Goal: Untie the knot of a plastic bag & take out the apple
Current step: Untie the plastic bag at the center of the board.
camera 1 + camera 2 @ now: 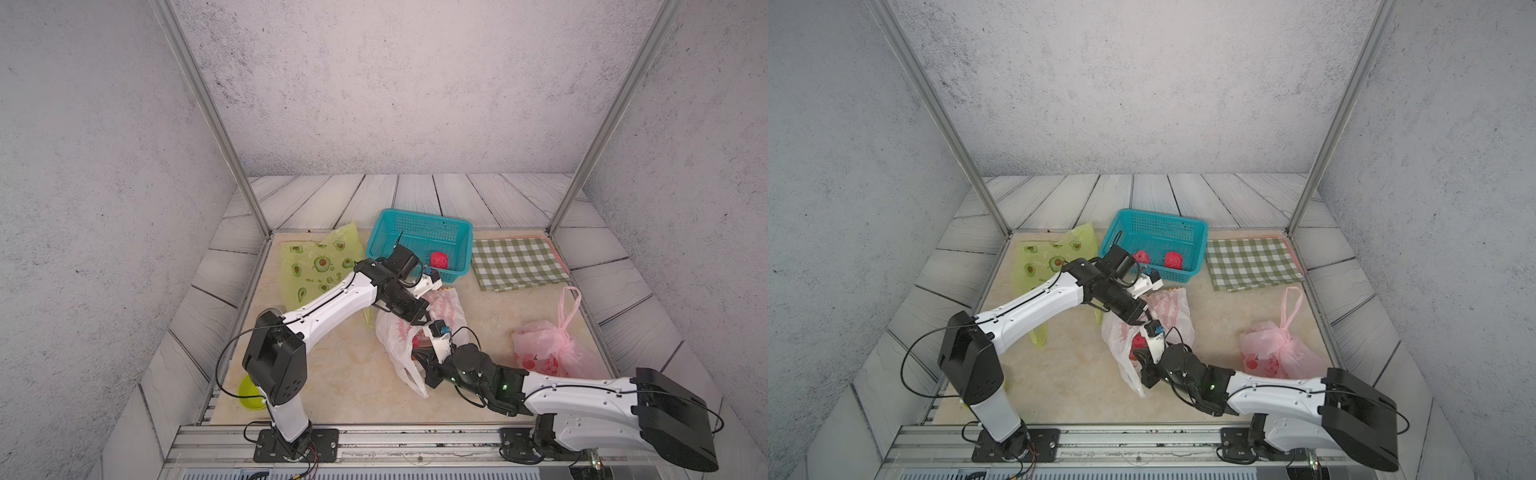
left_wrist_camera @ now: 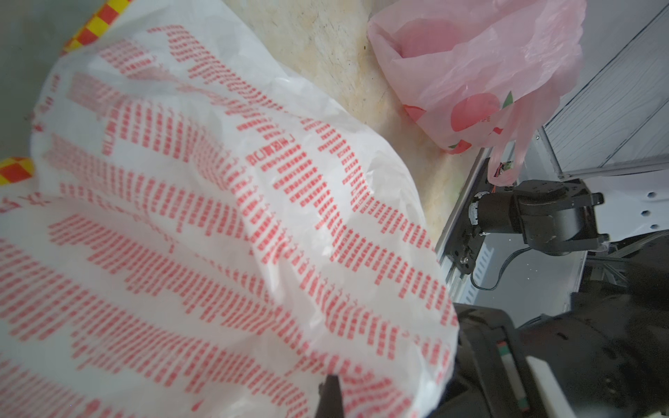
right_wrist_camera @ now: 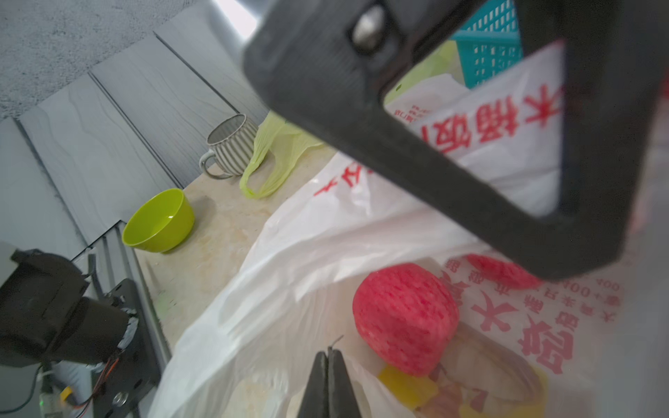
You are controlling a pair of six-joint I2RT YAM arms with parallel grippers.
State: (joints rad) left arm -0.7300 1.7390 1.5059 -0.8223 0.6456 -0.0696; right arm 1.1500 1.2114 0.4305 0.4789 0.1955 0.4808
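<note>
A: Entry one, jaws?
B: Left gripper (image 1: 421, 319): closed, pinching the upper film of the white bag (image 1: 392, 337). Right gripper (image 3: 327, 356): closed on the bag's lower rim. Mouth agape between them.
A: Clearance?
B: Teal basket (image 1: 415, 232) just behind the left gripper. Pink bag (image 1: 544, 349) well apart, toward the right edge. Bare tabletop (image 1: 353, 374) before the front rail.
A: Apple?
B: Apple (image 3: 405, 318): red, mottled, lying inside the white bag, just beside the right gripper's tips.

a lab robot booth (aluminium posts (image 1: 208, 108), printed wall panels (image 1: 395, 83), base rail (image 1: 415, 436)).
</note>
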